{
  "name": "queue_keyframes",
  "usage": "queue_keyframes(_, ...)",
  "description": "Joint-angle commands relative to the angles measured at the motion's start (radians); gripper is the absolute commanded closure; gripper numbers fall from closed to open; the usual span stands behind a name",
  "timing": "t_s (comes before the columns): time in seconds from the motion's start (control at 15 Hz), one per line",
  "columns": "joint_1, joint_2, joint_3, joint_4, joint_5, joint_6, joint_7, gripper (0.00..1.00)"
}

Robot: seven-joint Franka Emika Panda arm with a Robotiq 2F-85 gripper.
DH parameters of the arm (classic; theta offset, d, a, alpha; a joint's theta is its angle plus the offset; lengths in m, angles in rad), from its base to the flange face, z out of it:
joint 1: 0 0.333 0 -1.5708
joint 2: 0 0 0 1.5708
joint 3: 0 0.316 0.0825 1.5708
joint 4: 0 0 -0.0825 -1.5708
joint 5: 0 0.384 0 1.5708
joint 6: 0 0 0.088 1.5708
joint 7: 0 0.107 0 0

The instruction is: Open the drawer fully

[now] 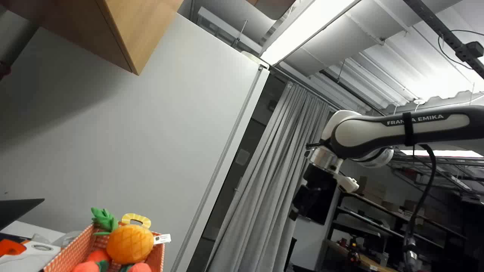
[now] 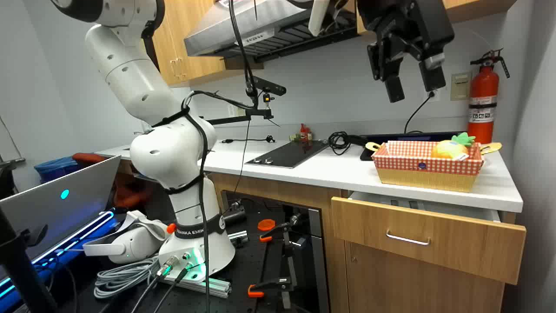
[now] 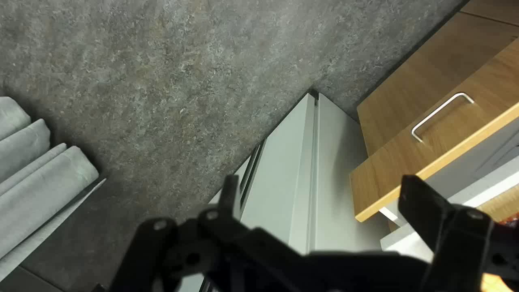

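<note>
Pointing down from outstretched arm (image 1: pixel 378 132), tool (image 2: pixel 413 84) gapes wide, empty, higher than drawer (image 2: pixel 441 237).

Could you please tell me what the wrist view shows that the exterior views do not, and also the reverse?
Only in the wrist view: the speckled grey floor.
Only in an exterior view: the range hood, the black cooktop and the white headset.
In the wrist view and an exterior view alike: the wooden drawer, pulled out, with its handle; the gripper, open and apart from the handle; and the grey curtain.
</note>
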Motion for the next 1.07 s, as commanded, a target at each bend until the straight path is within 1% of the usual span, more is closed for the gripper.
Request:
queue_keyframes(0.0,-0.002,0.001,0.002,0.001,0.001,-0.002,-0.001,0.00)
queue_keyframes(0.8,-0.002,0.001,0.002,0.001,0.001,-0.002,-0.001,0.00)
queue_keyframes(1.0,0.010,0.015,0.006,-0.021,0.025,0.011,0.012,0.00)
